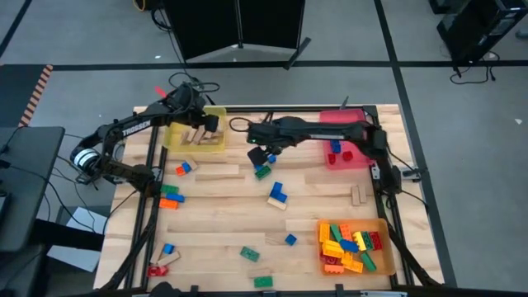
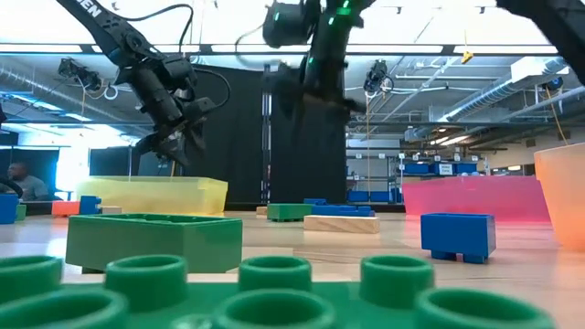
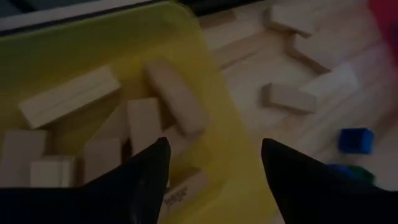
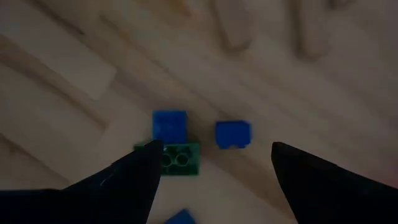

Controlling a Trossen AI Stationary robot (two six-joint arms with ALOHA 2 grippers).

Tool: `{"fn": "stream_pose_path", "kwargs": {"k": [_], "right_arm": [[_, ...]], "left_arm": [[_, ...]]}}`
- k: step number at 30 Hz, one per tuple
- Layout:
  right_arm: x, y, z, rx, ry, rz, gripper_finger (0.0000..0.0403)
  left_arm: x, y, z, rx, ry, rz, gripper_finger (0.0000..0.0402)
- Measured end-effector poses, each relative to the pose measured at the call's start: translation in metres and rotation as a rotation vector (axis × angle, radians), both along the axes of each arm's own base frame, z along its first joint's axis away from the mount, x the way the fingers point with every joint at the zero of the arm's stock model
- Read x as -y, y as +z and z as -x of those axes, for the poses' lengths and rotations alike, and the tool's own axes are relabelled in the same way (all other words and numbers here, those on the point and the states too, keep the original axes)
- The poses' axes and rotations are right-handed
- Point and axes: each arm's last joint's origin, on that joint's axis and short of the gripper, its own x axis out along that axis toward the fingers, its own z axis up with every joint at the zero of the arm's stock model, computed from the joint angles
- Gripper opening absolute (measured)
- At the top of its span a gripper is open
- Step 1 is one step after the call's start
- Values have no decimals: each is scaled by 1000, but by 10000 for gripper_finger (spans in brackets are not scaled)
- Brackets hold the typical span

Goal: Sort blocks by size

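Right end effector [image 4: 211,165] is hovering open and empty over the small blue brick; descending squarely, straddling it alone, is advisable

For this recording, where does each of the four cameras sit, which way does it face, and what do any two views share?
High view: overhead, straight down on the wooden table; both arms show.
Low view: at tabletop height behind a green studded brick, facing the room; both arms come down from above.
Left wrist view: above the translucent yellow tray of tan wooden blocks; open left gripper at bottom.
Right wrist view: down on the small blue brick; open right gripper at bottom.
Shared: the yellow tray shows in high, low and left wrist views.
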Motion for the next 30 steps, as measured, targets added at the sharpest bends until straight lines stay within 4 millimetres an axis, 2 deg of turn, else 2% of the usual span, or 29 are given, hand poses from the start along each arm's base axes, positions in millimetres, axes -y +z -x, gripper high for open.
{"fn": "stream_pose_path", "kwargs": {"k": [6,11,20,30], "right_arm": [[16,-44,-11,-78,-28,-136,314],[24,-64,-13,-119,-56,-146,313],[40,-86,-13,-163,-119,-142,309],[49,-99,-13,-148,-117,-186,275]], "left_arm": [[6,22,2,12,-120,-33,261],[20,48,13,59,-138,-132,261],[49,87,35,162,-151,-310,261],[64,99,46,198,-149,-366,262]]}}
